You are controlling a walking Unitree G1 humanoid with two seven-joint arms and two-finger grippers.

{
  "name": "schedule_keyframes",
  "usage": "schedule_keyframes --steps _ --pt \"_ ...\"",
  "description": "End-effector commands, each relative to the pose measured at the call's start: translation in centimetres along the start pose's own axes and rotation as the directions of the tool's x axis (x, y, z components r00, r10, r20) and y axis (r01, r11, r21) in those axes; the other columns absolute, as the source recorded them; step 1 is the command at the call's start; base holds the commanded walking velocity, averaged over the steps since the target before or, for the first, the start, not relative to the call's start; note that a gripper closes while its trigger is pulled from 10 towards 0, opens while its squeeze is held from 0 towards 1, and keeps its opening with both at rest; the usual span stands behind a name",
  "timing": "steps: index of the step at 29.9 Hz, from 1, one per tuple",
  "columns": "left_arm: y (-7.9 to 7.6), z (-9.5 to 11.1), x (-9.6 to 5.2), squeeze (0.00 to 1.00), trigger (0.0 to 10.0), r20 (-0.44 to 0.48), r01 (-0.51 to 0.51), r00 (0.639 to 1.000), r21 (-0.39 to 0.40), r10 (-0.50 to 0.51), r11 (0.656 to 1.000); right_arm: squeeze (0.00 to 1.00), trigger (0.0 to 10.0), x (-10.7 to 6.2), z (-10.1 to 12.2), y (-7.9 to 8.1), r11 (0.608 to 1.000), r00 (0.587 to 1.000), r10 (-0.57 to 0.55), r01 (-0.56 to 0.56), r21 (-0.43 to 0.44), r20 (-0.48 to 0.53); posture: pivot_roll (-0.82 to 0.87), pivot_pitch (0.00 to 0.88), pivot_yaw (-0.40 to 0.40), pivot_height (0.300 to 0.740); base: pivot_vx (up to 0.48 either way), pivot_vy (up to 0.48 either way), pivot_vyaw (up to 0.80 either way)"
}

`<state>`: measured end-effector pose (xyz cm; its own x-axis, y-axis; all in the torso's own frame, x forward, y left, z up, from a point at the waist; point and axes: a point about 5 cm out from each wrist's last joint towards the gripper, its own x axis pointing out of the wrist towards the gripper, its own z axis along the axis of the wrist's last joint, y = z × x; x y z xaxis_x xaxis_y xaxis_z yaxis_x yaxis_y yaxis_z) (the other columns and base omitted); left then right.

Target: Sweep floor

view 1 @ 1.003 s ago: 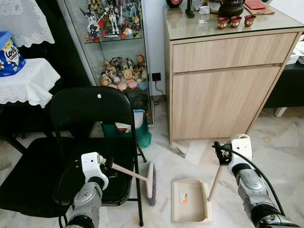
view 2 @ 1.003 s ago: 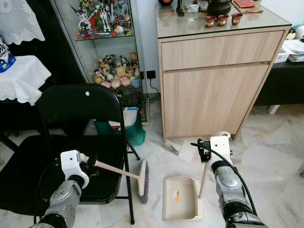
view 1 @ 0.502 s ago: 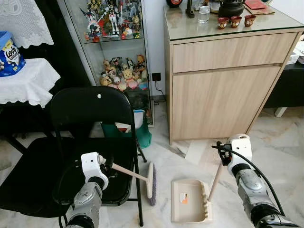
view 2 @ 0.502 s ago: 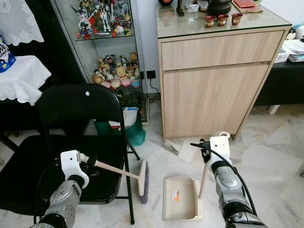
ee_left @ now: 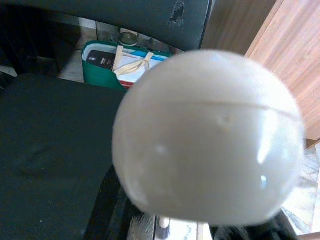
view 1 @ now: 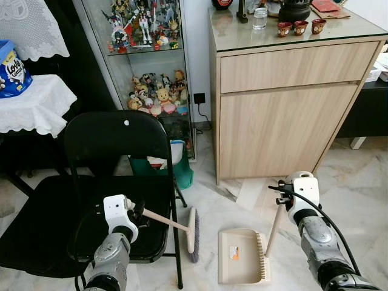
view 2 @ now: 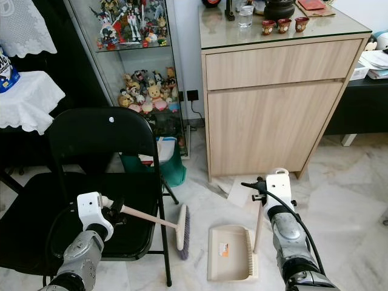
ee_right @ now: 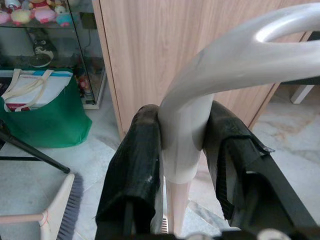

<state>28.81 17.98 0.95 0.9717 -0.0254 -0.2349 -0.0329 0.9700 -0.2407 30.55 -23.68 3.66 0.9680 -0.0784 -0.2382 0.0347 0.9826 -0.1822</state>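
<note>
— 2 tools held?
— Yes: your left gripper (view 1: pixel 138 213) clamps the brush (view 1: pixel 191 230), right gripper (ee_right: pixel 181 150) pinches the dustpan (view 1: pixel 241 256) handle, lower centre. Dustpan looks empty, so sweeping's barely begun

Pale marble floor (view 1: pixel 357 176) with grey veining. A light wood cabinet (view 1: pixel 285 103) with a glass top stands against the white wall, beside a glass display case (view 1: pixel 145 73) of figurines and plush toys. A black folding chair (view 1: pixel 115 182) stands nearer — lace-draped table (view 1: pixel 33 106) at far left
</note>
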Motion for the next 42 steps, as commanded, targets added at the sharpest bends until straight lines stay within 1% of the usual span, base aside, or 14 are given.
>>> schedule_keyframes --steps 1,14,19,20,24,25,26,27,29,32,34,39,41,42 --pt "1.6 -0.2 -0.6 0.0 10.0 -0.021 -0.042 0.999 0.054 0.043 0.998 0.0 0.0 0.0 -0.1 0.6 1.0 1.0 0.016 -0.016 -0.015 -0.003 -0.1 0.006 0.124 0.74 0.0 0.0 0.0" --pt "1.3 -0.3 -0.5 0.0 10.0 -0.026 -0.037 0.999 0.053 0.038 0.998 0.0 0.0 0.0 -0.1 0.5 1.0 1.0 -0.002 0.002 -0.031 -0.004 -0.1 0.002 0.118 0.74 0.0 0.0 0.0" --pt "1.2 -0.3 -0.5 0.0 10.0 -0.025 -0.023 0.999 0.066 0.025 0.998 0.0 0.0 0.2 0.3 0.8 0.999 1.0 0.017 -0.017 -0.029 0.021 -0.11 0.001 0.114 0.74 0.0 0.0 0.0" --pt "1.1 -0.2 -0.5 0.0 10.0 -0.022 -0.018 1.0 0.07 0.02 0.997 0.0 10.0 0.1 0.3 1.2 1.0 0.999 0.018 -0.018 -0.024 0.027 -0.11 0.0 0.112 0.74 0.0 0.0 0.0" --pt "1.0 -0.1 -0.4 0.0 10.0 -0.011 -0.006 1.0 0.079 0.007 0.997 0.0 10.0 0.0 0.2 1.6 1.0 0.999 0.022 -0.022 -0.014 0.034 -0.11 0.0 0.106 0.74 0.0 0.0 0.0" --pt "0.9 0.2 -0.5 0.0 10.0 0.008 0.019 1.0 0.102 -0.02 0.995 0.0 10.0 -0.2 -0.1 2.0 0.999 0.999 0.031 -0.031 -0.011 0.033 -0.11 0.0 0.102 0.74 0.0 0.0 0.0" --pt "0.9 0.2 -0.5 0.0 10.0 0.008 0.019 1.0 0.102 -0.02 0.995 0.0 10.0 -0.2 -0.1 2.0 0.999 0.999 0.031 -0.031 -0.011 0.033 -0.11 0.0 0.102 0.74 0.0 0.0 0.0" --pt "0.6 0.5 -0.5 0.0 10.0 0.028 0.051 0.998 0.127 -0.055 0.991 0.0 10.0 -0.3 -0.4 2.4 0.999 0.999 0.038 -0.038 -0.008 0.028 -0.11 0.0 0.098 0.74 0.0 0.0 0.0" --pt "0.6 0.6 -0.5 0.0 10.0 0.033 0.059 0.997 0.133 -0.064 0.989 0.0 10.0 -0.4 -0.4 2.4 0.999 0.999 0.039 -0.039 -0.008 0.028 -0.11 0.0 0.098 0.74 0.0 0.0 0.0" --pt "0.4 1.1 -0.7 0.0 10.0 0.067 0.086 0.993 0.152 -0.097 0.985 0.0 10.0 -0.4 -0.5 2.6 0.999 0.999 0.042 -0.042 0.0 0.027 -0.11 0.0 0.094 0.74 0.0 0.0 0.0" --pt "0.2 1.8 -1.1 0.0 10.0 0.108 0.101 0.987 0.171 -0.12 0.98 0.0 10.0 -0.3 -0.3 2.8 0.999 0.999 0.045 -0.045 0.004 0.031 -0.1 0.0 0.091 0.74 0.0 0.0 0.0" --pt "0.3 2.7 -1.5 0.0 10.0 0.149 0.098 0.981 0.181 -0.126 0.979 0.0 10.0 -0.1 0.0 2.8 0.999 0.999 0.038 -0.039 0.015 0.039 -0.1 0.0 0.089 0.74 0.0 0.0 0.0" --pt "0.1 2.7 -1.6 0.0 10.0 0.15 0.104 0.98 0.18 -0.132 0.978 0.0 10.0 0.0 0.1 2.8 0.998 0.999 0.021 -0.023 0.052 0.041 -0.1 0.0 0.087 0.74 0.0 0.0 0.0" --pt "0.1 2.7 -1.6 0.0 10.0 0.15 0.104 0.98 0.18 -0.132 0.978 0.0 10.0 0.0 0.1 2.8 0.998 0.999 0.021 -0.023 0.052 0.041 -0.1 0.0 0.087 0.74 0.0 0.0 0.0"
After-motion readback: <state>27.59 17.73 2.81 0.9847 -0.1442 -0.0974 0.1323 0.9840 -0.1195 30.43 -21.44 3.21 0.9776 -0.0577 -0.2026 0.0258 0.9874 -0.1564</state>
